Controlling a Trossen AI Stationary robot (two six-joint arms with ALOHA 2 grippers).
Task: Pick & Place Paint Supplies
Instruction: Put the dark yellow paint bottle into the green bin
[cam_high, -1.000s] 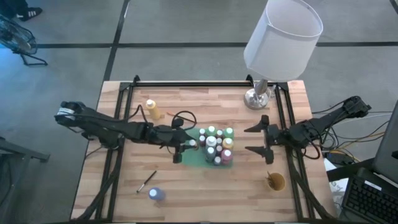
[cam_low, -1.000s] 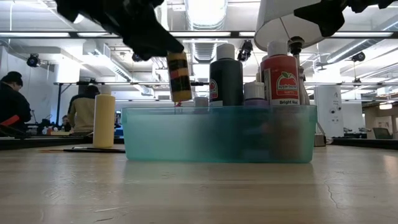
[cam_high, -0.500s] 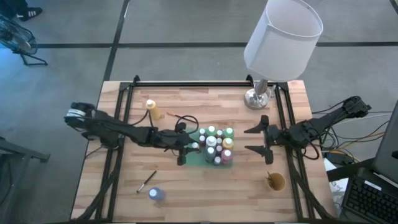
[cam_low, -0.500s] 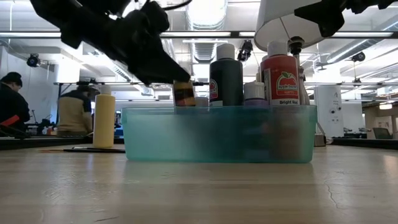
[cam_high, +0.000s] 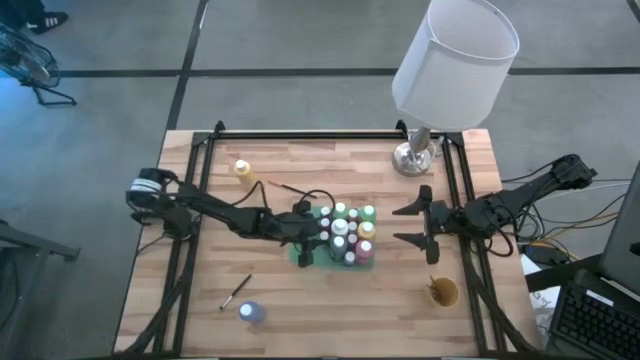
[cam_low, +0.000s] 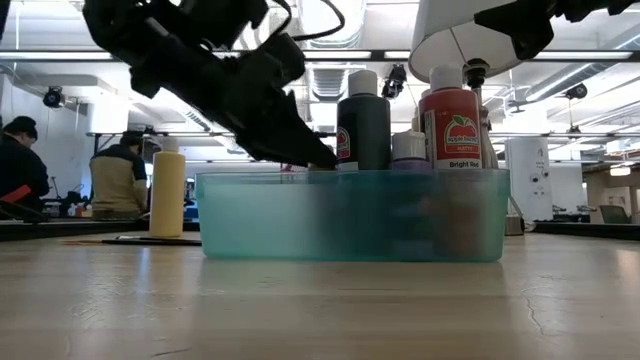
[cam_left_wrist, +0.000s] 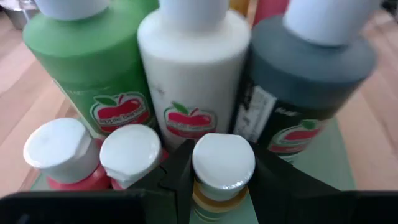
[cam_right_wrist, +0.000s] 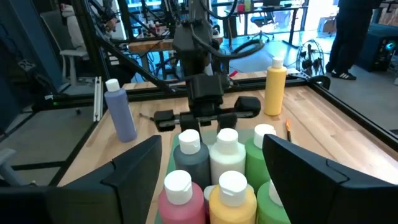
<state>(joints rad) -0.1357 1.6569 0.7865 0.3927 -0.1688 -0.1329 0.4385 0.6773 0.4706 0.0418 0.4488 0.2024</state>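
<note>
A green tray (cam_high: 316, 252) at the table's middle holds several upright paint bottles, among them green (cam_left_wrist: 87, 68), white (cam_left_wrist: 189, 68) and dark grey (cam_left_wrist: 305, 81) ones. My left gripper (cam_high: 308, 240) reaches in over the tray's left end, shut on a small yellow bottle with a white cap (cam_left_wrist: 222, 160). In the low view the tray wall (cam_low: 350, 215) hides this bottle below the gripper (cam_low: 300, 150). My right gripper (cam_high: 415, 226) hangs open to the right of the tray, with nothing between its fingers (cam_right_wrist: 134, 168). My left gripper pinches the small bottle between its two fingers, by its white cap (cam_left_wrist: 214, 198). The fingers come from the table's left, slanting down. The bottle stands upright inside the tray, next to two small red bottles; whether its base rests on the tray floor is hidden.
A tall yellow bottle (cam_high: 243, 170) stands at the far left, with a thin brush (cam_high: 285, 187) beside it. A pale blue bottle (cam_high: 250, 312) and another brush (cam_high: 236, 292) lie near the front left. A lamp (cam_high: 418, 152) stands at the far right and a tan cup (cam_high: 443, 292) at the front right.
My left gripper has moved toward the table's right edge and down, carrying the small yellow bottle from above the tray's rim into the tray's left end. The bottle has stayed upright and is now behind the tray wall in the low view.
</note>
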